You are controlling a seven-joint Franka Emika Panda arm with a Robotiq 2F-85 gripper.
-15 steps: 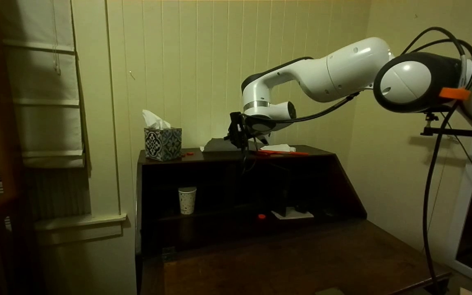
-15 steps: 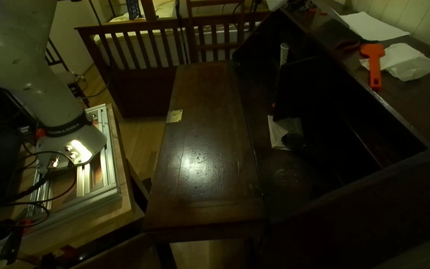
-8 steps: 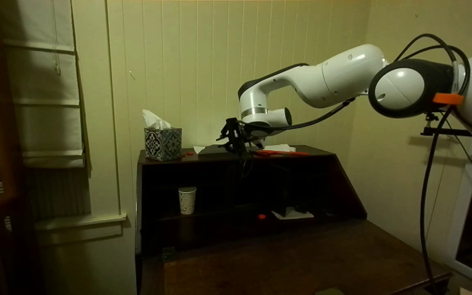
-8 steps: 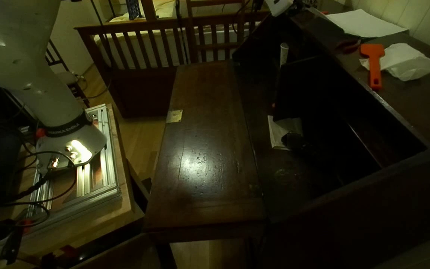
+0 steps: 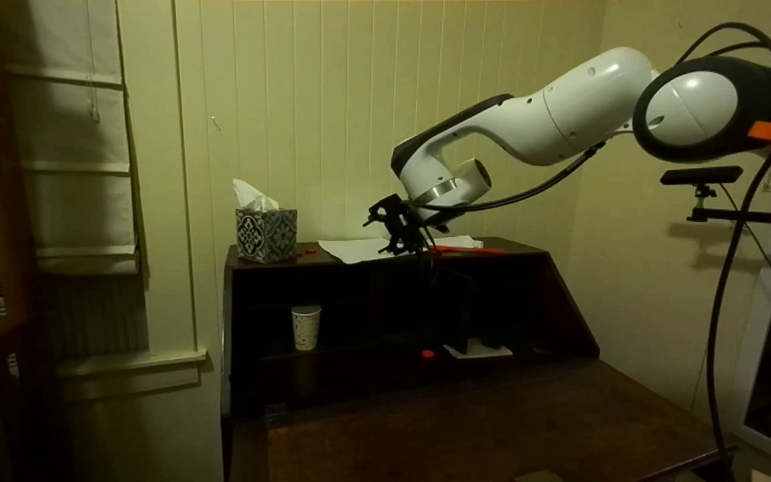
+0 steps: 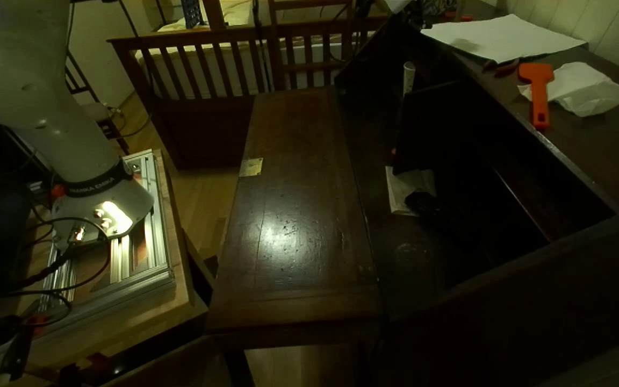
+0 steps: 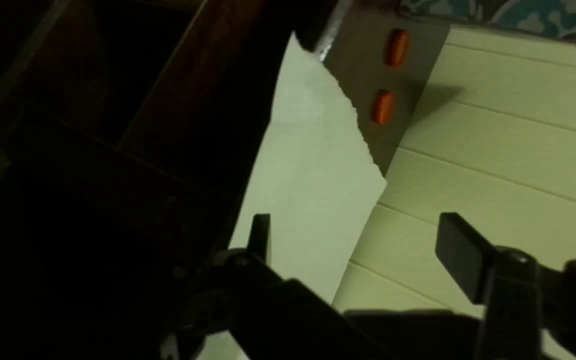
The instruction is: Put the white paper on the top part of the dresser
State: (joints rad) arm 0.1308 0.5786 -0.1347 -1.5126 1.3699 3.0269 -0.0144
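Note:
The white paper (image 5: 352, 250) lies spread over the dresser's top shelf (image 5: 516, 248) in both exterior views. Its near corner pokes slightly past the shelf's front edge, and a ragged short side shows on the paper (image 7: 313, 150) in the wrist view. My gripper (image 5: 376, 236) hangs tilted just above the sheet, hiding part of it. Seen from the wrist, the gripper (image 7: 356, 235) is open, its fingers wide apart with nothing pinched between them; the left finger (image 7: 259, 237) overlaps the paper and the right one stands before the wall.
A patterned tissue box (image 5: 267, 234) stands at the shelf's end, beside small red pieces (image 7: 383, 107). Past the paper's opposite end are an orange scraper (image 6: 539, 97) and a crumpled white sheet (image 6: 589, 88). A speckled cup (image 5: 306, 328) stands in a cubby below. The wall backs the shelf.
The gripper has gone from shut to open and let the paper go. The sheet has settled flat toward the front edge. The arm has tilted and drawn back from the tissue box.

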